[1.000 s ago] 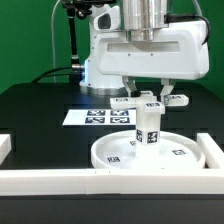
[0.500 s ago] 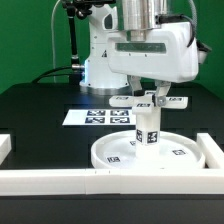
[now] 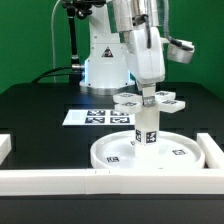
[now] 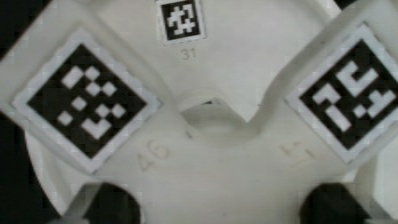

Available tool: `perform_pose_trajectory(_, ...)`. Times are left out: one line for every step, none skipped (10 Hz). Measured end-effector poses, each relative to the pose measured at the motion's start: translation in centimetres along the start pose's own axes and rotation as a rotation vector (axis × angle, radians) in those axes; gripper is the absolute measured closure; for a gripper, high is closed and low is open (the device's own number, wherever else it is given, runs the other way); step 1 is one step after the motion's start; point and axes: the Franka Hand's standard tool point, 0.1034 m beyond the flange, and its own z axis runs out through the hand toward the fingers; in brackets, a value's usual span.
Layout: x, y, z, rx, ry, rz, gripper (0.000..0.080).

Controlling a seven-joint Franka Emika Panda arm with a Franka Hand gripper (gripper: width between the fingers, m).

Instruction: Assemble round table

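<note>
Gripper (image 3: 147,93) straight above the cross-shaped foot piece (image 3: 148,100), fingers (image 4: 103,203) either side of its hub, grip not discernible, foot piece atop the upright leg (image 3: 146,127) on the round disc (image 3: 115,154).

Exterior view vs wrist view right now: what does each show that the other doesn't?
Exterior view only: the leg standing upright on the round disc, the marker board behind, the white border bars, and the arm's body. The gripper sits low over the foot piece; its fingertips can't be made out there.

Wrist view only: a close look at the notch between two of the foot piece's arms, tag detail, and two dark fingertips apart on either side.

Both: the cross-shaped foot piece with its square tags, and the round disc lying flat.
</note>
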Motion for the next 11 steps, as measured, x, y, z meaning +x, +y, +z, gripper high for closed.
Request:
perform_pose_trajectory(-0.03,-0.05,0.02,0.013,-0.01,0.113,0.0353)
perform_pose_trajectory(-0.15,-0.07,0.06,0.035,-0.013,0.219,0.0351)
perform_pose_trajectory(-0.2,-0.1,0.02,0.04,-0.011,0.324,0.0351)
perform_pose_trajectory(-0.19,-0.12,-0.01,0.043,-0.013,0.387,0.0351)
perform_pose_trajectory(-0.07,-0.18,-0.05,0.051,-0.022,0.463,0.0351)
perform_pose_trajectory(-0.02,-0.21,-0.1,0.052,-0.027,0.505,0.0351)
perform_pose_trajectory(-0.01,-0.24,-0.12,0.053,-0.033,0.536,0.0351)
perform_pose_trajectory(-0.07,-0.25,-0.11,0.054,-0.034,0.534,0.0351)
perform_pose_trajectory(-0.09,-0.18,0.0,0.053,-0.034,0.529,0.0351)
perform_pose_trajectory(-0.16,-0.16,-0.1,0.044,-0.036,0.483,0.0201)
perform_pose_trajectory(-0.31,-0.3,-0.79,0.016,-0.052,0.387,0.0163)
